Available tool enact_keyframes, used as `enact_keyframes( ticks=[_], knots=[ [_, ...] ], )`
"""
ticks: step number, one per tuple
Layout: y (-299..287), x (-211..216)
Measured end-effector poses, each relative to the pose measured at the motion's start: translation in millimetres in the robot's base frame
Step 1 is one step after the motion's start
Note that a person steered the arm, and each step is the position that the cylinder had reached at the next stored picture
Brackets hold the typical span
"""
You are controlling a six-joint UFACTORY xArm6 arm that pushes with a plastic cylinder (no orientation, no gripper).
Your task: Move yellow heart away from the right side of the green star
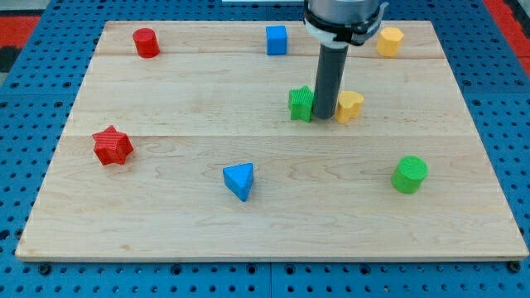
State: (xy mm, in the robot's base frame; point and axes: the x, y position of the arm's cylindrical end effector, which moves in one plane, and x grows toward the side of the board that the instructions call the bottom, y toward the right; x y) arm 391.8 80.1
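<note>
The green star [300, 103] sits on the wooden board a little right of the middle, near the view's top. The yellow heart [351, 106] lies just to its right. My tip [324, 121] stands in the narrow gap between them, with the rod hiding the star's right edge and the heart's left edge. The tip looks to be touching both, or very nearly so.
A red cylinder [146, 42], a blue cube [277, 40] and a yellow hexagon block [389, 40] lie along the view's top. A red star [112, 146] is at the left, a blue triangle [239, 180] at bottom middle, a green cylinder [409, 175] at the right.
</note>
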Motion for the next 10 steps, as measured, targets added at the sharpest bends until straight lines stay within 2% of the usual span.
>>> enact_keyframes(
  ticks=[1,2,3,5,10],
  knots=[
    [3,-21],
    [63,11],
    [66,8],
    [66,-27],
    [49,-34]
  ],
)
